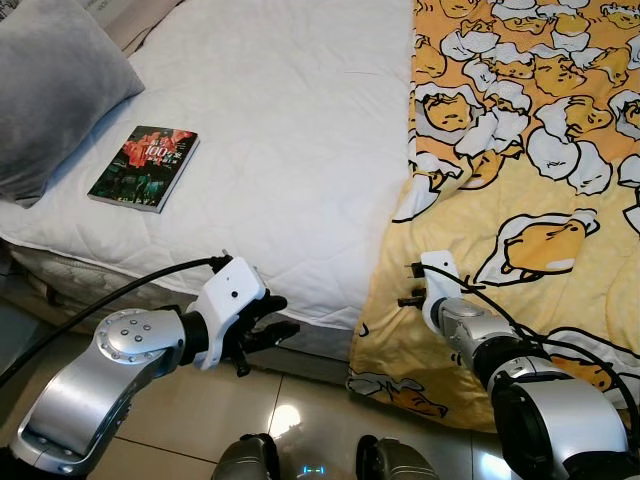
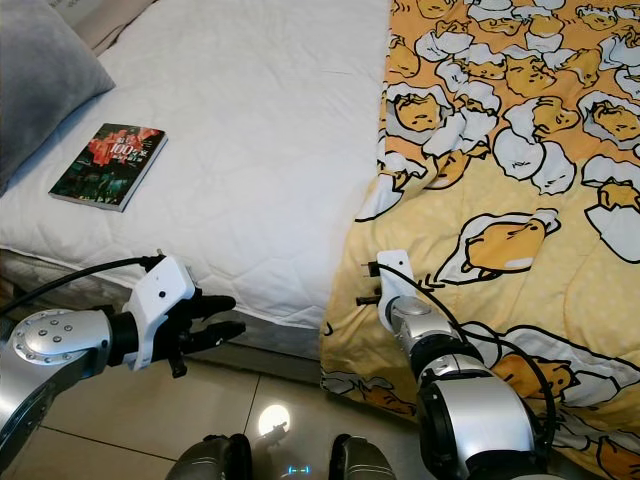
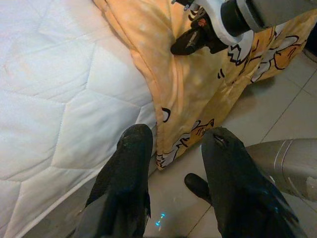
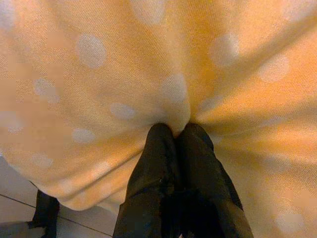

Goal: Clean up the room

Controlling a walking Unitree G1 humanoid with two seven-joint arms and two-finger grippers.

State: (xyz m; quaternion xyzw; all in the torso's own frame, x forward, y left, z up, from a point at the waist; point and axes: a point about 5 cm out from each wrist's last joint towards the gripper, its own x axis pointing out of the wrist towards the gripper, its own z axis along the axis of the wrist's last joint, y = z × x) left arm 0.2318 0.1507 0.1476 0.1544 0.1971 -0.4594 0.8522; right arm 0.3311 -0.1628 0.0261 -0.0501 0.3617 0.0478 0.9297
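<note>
Robot stands at the bed edge [image 1: 300, 300], head camera looking down over the white quilted mattress [image 1: 290, 130].

Right tool [image 4: 177, 130]: lower right of centre in the left eye view, pressed into the yellow blanket [image 1: 520, 200] where it drapes over the bed's side. Right wrist view shows the two black fingers [image 4: 158, 148] clenched together with a pinch of the dotted yellow fabric gathered at their tips. Grasping the blanket.

Left tool [image 1: 272, 322]: lower left of the frame, over the tile floor [image 1: 200, 420] just beside the mattress edge, touching nothing. Left wrist view shows its fingers [image 3: 129, 163] spread apart with floor between them. Released, holding nothing.

Blanket: cartoon egg print, covers the right portion of the bed, its lower hem hanging to the floor.

Book [image 1: 145, 167]: dark cover with red, flat on the mattress, left of the frame, well apart from both tools.

Grey pillow [image 1: 50, 90]: upper left corner, near the book.
</note>
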